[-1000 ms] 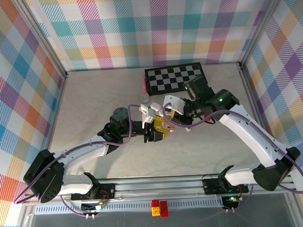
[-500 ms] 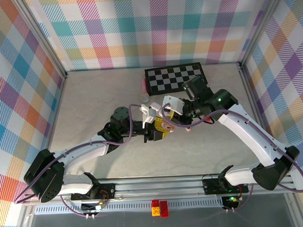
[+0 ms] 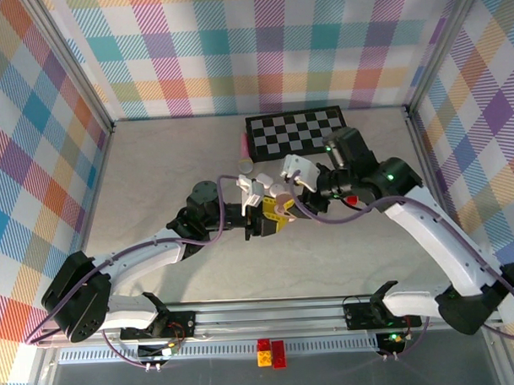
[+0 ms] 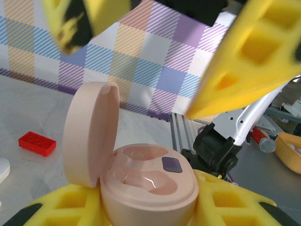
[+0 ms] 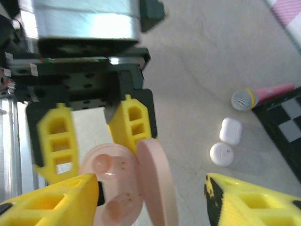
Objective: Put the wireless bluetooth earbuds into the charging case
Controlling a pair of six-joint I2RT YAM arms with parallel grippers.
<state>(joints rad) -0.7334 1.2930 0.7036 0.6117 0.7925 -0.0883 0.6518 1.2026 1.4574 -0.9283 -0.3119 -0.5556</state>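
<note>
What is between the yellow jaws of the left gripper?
The open pink charging case, gripped between them; the left wrist view shows it.

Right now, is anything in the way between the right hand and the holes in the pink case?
Nothing that I can see. The left hand grips the pink case, whose lid is swung up beside the two holes, not over them. The right hand is open close by, looking down on them.

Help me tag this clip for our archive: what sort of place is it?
Most likely a lab test cell for robots, not a home: plaid backdrop walls in a metal frame, a checkerboard on the table, and a metal rail at the near edge.
</note>
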